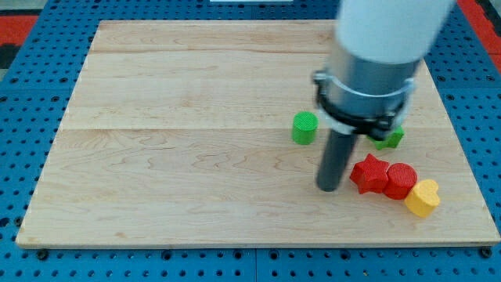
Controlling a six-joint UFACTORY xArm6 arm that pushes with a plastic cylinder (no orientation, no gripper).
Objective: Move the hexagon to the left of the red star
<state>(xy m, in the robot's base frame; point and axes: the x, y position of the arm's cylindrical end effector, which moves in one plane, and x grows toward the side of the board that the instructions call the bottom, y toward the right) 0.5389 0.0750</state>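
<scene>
While my tip [329,188] rested on the pale wooden board [172,157], bare (a plain rod, nothing pinched), it stood just left of the red star block [369,173]. The red round block [401,180] touched the star's right side, a yellow heart block [423,197] beside it.

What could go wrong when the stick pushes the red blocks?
My tip sits just at the view's left of the red star, exactly where the hexagon should go. The red round block touches the star and the yellow heart, so pushing might drag those along, maybe toward the wooden board's edge.
</scene>
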